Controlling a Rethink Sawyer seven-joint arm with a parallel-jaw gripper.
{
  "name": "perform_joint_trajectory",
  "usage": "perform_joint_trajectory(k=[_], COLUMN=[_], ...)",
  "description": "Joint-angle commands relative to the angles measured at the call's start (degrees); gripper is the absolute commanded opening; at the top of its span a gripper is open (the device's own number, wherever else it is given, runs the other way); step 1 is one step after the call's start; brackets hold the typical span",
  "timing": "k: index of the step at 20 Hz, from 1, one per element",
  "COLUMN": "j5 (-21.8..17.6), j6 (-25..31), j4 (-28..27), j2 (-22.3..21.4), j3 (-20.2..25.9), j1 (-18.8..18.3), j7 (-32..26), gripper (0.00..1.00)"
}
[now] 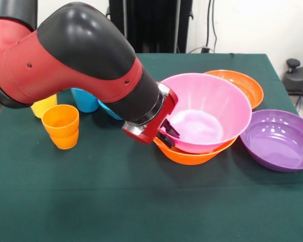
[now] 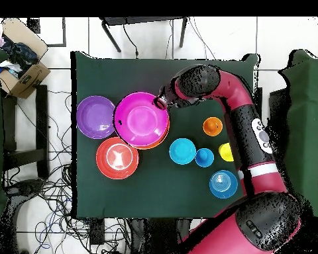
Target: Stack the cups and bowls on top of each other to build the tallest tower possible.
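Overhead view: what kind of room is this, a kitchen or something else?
Probably a robotics lab, not a kitchen. The red robot arm works at a green-covered table of plastic bowls, loose cables trail over the tiled floor, and a cardboard box sits beside it.

No text, label, brand, number or sign is showing clearly enough to be read in either view. In the overhead view the red arm (image 2: 254, 135) is carrying a small white patch with dark marks near its middle, but the marks are staying too small and blurred to be read as letters. The cardboard box (image 2: 19, 63) standing on the floor at the far left of that view is showing no readable print either. The bowls, the cups and the green table (image 1: 141, 201) are showing plain surfaces.
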Motion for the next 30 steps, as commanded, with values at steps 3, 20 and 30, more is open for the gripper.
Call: perform_joint_trajectory(k=[3,20,30], j5=[-3.68,-2.73,-2.39], j6=[4.36,7.27,10.13], j4=[-1.78,-1.29,2.48], j2=[0.38,0.19,-1.86], j3=[-6.5,-7.38,-8.74], j1=[2.54,2.79,2.1], j7=[-11.7,-12.34,-10.54], gripper=[0.0,0.0,0.0])
